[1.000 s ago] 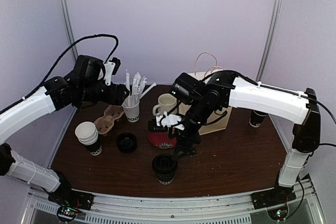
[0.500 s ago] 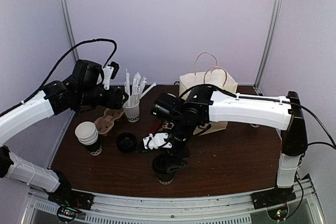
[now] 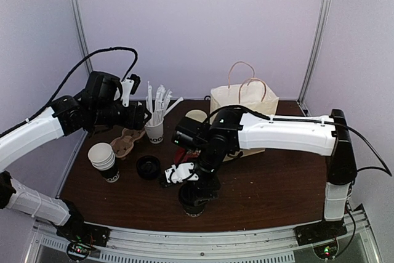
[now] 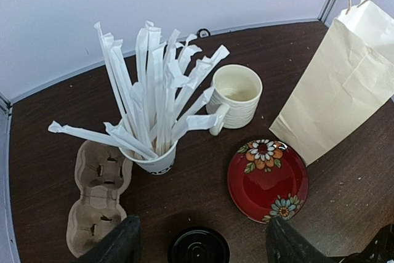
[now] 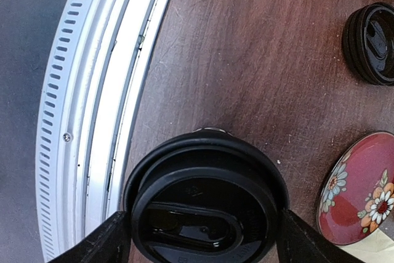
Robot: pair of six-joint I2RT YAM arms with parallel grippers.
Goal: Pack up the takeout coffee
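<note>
Straddling the coffee cup (image 3: 192,205) with my right hand (image 5: 203,239), fingers (image 5: 114,241) apart. I'd sink below the lid (image 5: 206,204), then squeeze gently.

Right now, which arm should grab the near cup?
Right: the right claw straddles that lidded cup, open, a finger on each side; the left claw hangs farther back by the straws.
</note>
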